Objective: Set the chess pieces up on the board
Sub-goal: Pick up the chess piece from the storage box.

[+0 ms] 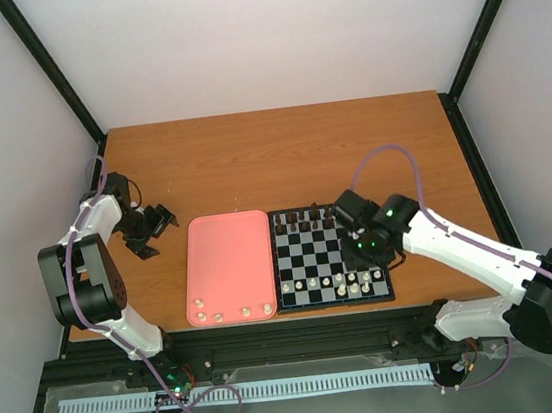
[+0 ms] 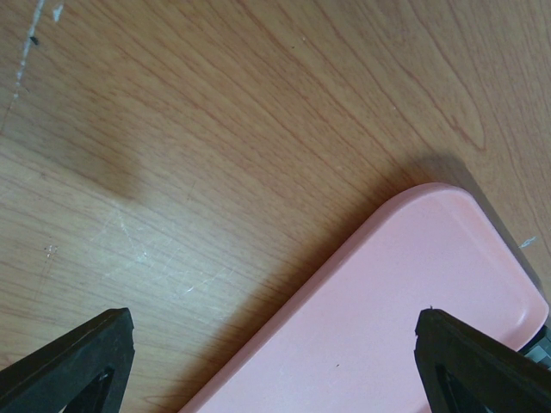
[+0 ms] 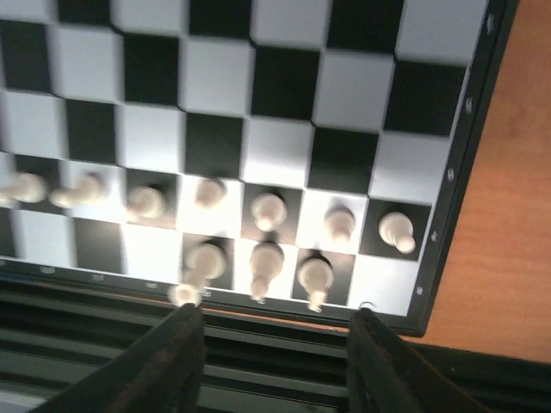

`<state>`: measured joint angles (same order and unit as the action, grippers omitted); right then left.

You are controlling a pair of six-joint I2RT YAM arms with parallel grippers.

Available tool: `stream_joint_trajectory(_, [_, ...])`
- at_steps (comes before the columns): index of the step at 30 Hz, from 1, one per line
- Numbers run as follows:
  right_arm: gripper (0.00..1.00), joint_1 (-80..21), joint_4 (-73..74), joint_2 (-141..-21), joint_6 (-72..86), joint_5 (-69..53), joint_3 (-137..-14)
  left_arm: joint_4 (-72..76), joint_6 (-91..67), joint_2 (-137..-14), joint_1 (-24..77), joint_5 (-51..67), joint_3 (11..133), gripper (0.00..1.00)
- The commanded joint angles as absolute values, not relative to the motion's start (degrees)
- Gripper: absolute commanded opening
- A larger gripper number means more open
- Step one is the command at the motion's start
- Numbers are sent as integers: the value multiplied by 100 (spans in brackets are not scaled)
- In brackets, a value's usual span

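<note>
The board [image 1: 303, 264] lies at the table's near middle and also shows in the right wrist view [image 3: 448, 172]. Cream-white chess pieces [image 3: 269, 209] stand in its two near rows: a row of several pawns, and three taller pieces [image 3: 265, 262] on their near side on the right. More white pieces [image 1: 219, 315] lie at the near edge of the pink tray [image 1: 226, 253]. My right gripper [image 3: 274, 344] is open and empty above the board's near right part [image 1: 356, 255]. My left gripper [image 2: 275, 361] is open and empty, left of the tray's far corner [image 1: 157, 224].
Dark pieces [image 1: 303, 221] stand in the board's far rows. The pink tray [image 2: 413, 310] lies right against the board's left side. A black rail [image 1: 302, 334] runs along the table's near edge. Bare wood [image 1: 280, 156] lies beyond tray and board.
</note>
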<state>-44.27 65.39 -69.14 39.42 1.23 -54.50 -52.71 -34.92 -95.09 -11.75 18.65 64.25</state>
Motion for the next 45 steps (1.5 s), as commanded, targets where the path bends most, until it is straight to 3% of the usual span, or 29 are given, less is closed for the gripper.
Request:
stream_joint_trajectory(1, [53, -4417, 6654, -7480, 3420, 302, -6531, -5283, -3428, -9553, -1207, 1872, 6616, 100])
stream_joint_trajectory(11, [62, -5852, 5729, -10502, 2224, 322, -9577, -5306, -3445, -9506, -1204, 1854, 6616, 100])
stream_joint_trajectory(20, [62, -6525, 5427, -12552, 1340, -910, -11722, -5360, -3504, -9611, -1237, 1836, 6698, 100])
stream_joint_trajectory(31, [59, -6963, 5308, -13749, 862, -1957, -12468, -5361, -3634, -9584, -1560, 1935, 6500, 100])
stream_joint_trajectory(45, [52, -6972, 5552, -14203, 986, -1512, -12852, -5276, -3630, -9598, -1556, 2122, 6478, 100])
